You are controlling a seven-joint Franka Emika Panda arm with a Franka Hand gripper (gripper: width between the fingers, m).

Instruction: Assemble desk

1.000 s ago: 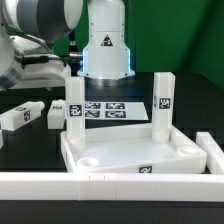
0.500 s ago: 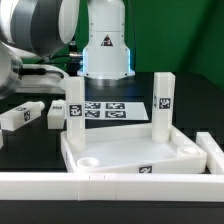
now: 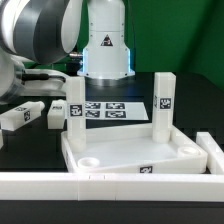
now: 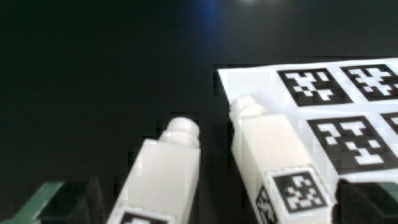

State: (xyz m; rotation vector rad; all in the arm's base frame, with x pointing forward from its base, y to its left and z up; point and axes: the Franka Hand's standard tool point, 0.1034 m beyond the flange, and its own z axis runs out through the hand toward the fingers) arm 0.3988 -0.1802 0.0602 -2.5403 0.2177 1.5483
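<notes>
1. Gripper [image 4: 203,212] spread wide, clamped on nothing.
2. Directly beneath, two loose legs [image 4: 169,175] lying side by side, one overlapping the marker board [image 4: 338,110] edge.
3. Farther off, desk top [image 3: 140,150] with two upright legs [image 3: 163,100] in corner sockets.

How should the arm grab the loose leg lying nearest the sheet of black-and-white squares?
Probably from above, pinching across its long sides at mid-length: the leg lies flat, long and narrow. The gap to the neighbouring leg looks slim, so that side is a tight fit.
</notes>
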